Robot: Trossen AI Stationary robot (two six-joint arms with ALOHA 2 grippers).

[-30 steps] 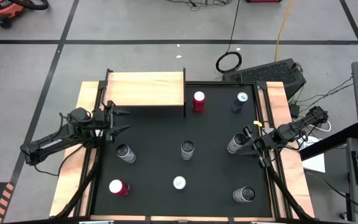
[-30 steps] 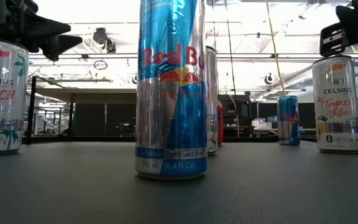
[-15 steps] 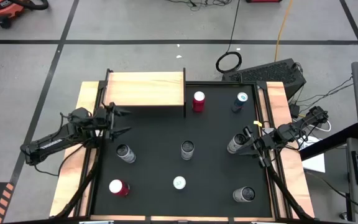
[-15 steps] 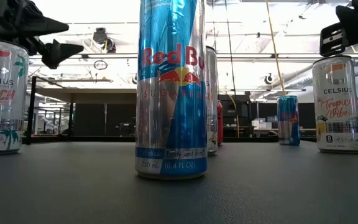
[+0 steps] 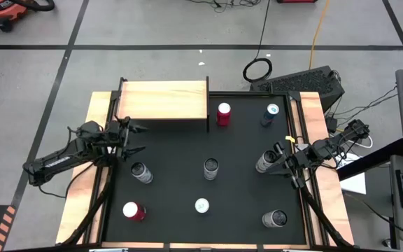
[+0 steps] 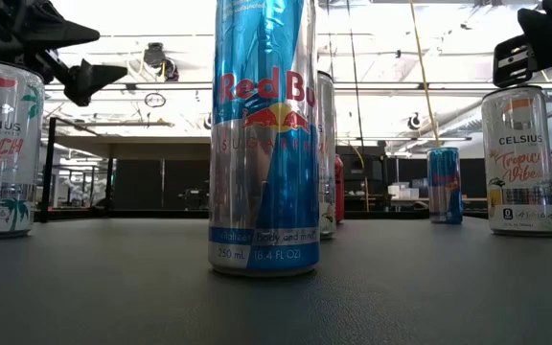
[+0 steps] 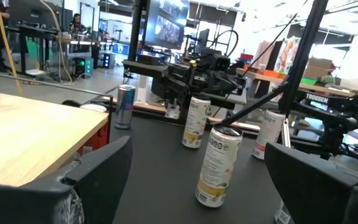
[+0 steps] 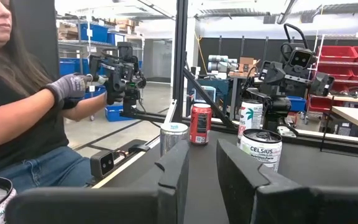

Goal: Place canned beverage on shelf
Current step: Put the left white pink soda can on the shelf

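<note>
Your left gripper hovers with fingers spread wide, empty, just off the light wooden shelf. Nearest upright silver can stands on the black worktop at its 5 o'clock. Right gripper, fingers nearly clenched, waits beside another silver can.

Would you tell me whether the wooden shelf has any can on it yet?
Empty: the high view shows the shelf top bare, every can standing on the black mat.
</note>
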